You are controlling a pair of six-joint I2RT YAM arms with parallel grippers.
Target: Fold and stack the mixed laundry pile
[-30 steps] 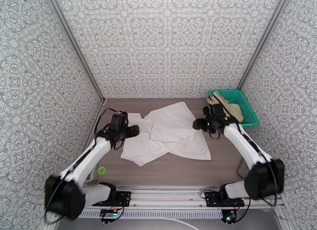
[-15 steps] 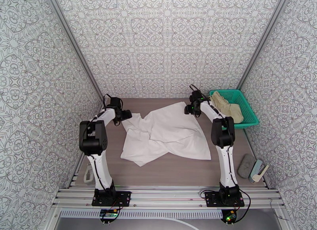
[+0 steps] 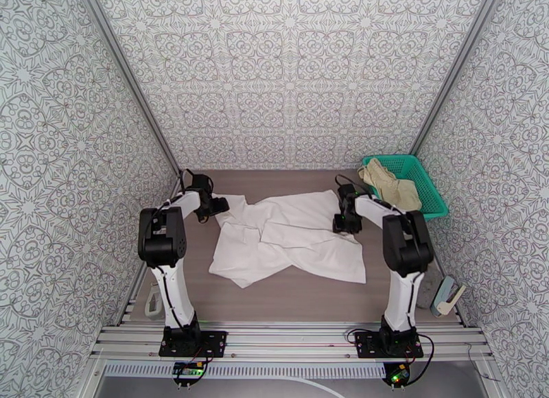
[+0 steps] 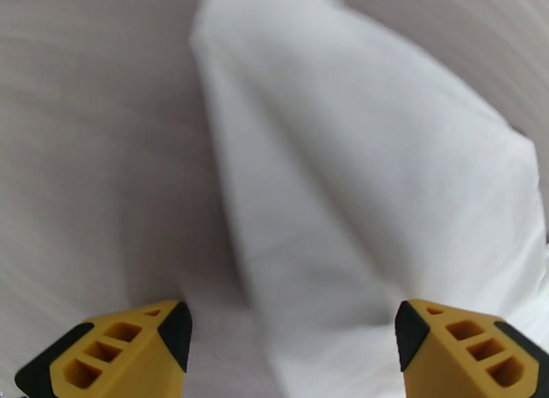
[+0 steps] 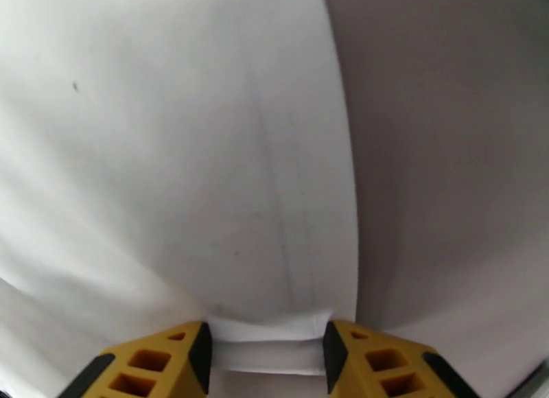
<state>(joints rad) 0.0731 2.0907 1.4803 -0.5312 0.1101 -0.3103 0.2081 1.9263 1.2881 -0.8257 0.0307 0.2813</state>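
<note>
Top view: 1 white T-shirt (image 3: 291, 238) lay crumpled but mostly flat on the table (image 3: 302, 289), approx. in the middle. 1 pair of beige shorts (image 3: 391, 180) lay in 1 green basket (image 3: 431, 190) at the far right, well apart from both grippers. The left gripper (image 3: 218, 206) was just beside the shirt's far-left sleeve, and the right gripper (image 3: 341, 222) was at the shirt's right edge. There were 2 arms. Each stood upright from its base, elbow high, w/ the forearm reaching fwd and down to the cloth.

Left wrist view: the left gripper (image 4: 291, 331) had its fingers (image 4: 130, 348) spread wide. A fold of the T-shirt (image 4: 357, 186) ran down between them and touched neither pad.

Right wrist view: the right gripper (image 5: 267, 355) stood half-closed. A doubled hem of the T-shirt (image 5: 206, 152) sat between the pads (image 5: 201, 348) and touched both, so the shirt was pinched there.
</note>
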